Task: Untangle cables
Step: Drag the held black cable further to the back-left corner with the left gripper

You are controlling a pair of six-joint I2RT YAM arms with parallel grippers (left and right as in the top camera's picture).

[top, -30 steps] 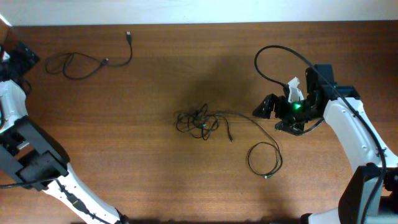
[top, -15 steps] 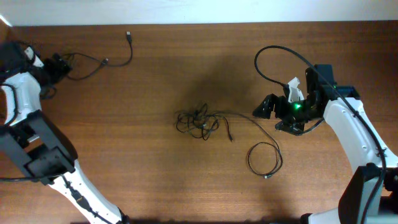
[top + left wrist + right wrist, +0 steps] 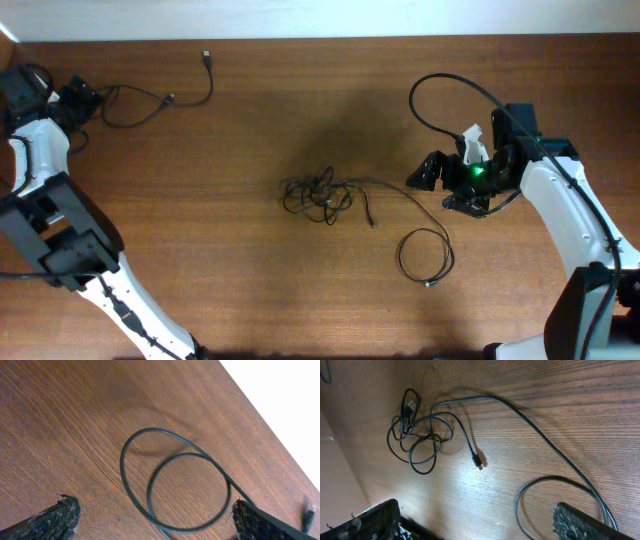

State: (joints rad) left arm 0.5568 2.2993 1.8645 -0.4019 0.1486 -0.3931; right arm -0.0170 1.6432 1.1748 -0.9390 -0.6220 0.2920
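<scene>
A dark knot of cables [image 3: 318, 196] lies mid-table, with one cord running right to a loose loop [image 3: 426, 254]. In the right wrist view the knot [image 3: 417, 435], a free plug end [image 3: 479, 465] and the loop [image 3: 555, 502] lie ahead of my open right gripper [image 3: 477, 512]. Overhead, that gripper [image 3: 441, 188] hovers right of the knot, above the loop. A separate cable [image 3: 150, 100] lies at the back left, its plug [image 3: 207, 57] by the far edge. My left gripper [image 3: 84, 100] is open over its left end, the coiled loops [image 3: 175, 485] between the fingers, untouched.
The table's far edge [image 3: 320, 40] meets a white surface just behind the back-left cable. A thick black arm cable [image 3: 445, 85] arcs above the right arm. The left arm's base links [image 3: 60, 250] occupy the front-left corner.
The left arm swung in from the far left edge to the left end of the back-left cable. The right arm and all cables stayed still.
</scene>
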